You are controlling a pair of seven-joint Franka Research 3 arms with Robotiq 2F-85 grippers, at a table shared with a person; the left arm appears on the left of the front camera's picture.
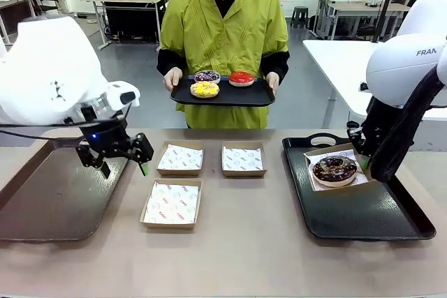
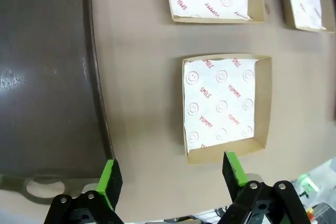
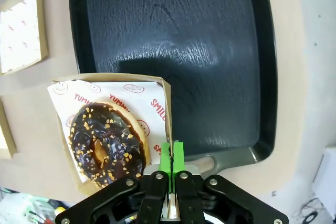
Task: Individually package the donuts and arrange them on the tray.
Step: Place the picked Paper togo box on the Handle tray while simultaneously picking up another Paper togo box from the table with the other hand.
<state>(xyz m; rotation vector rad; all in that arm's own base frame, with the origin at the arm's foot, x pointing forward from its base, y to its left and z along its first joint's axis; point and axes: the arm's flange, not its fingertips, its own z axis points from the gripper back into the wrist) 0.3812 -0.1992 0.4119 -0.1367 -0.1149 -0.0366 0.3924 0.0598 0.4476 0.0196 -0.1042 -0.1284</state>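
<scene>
Donuts update: the chocolate donut (image 1: 334,169) is sitting in its box (image 3: 115,78), held up over the right tray (image 1: 363,221). The yellow donut (image 1: 204,89), red donut (image 1: 242,78) and purple donut (image 1: 207,75) are on the black tray (image 1: 223,98) that the person holds at the far side. So I'd call it one packaged and three to go.

The right gripper (image 3: 171,153) is pinched shut on that box's side wall, with the arm bent down over the tray. Next move is probably to lower the box onto the tray, then let go.

The left gripper (image 1: 124,167) hangs spread wide and holds nothing. It points down over the table, near the empty boxes (image 1: 173,204).
</scene>
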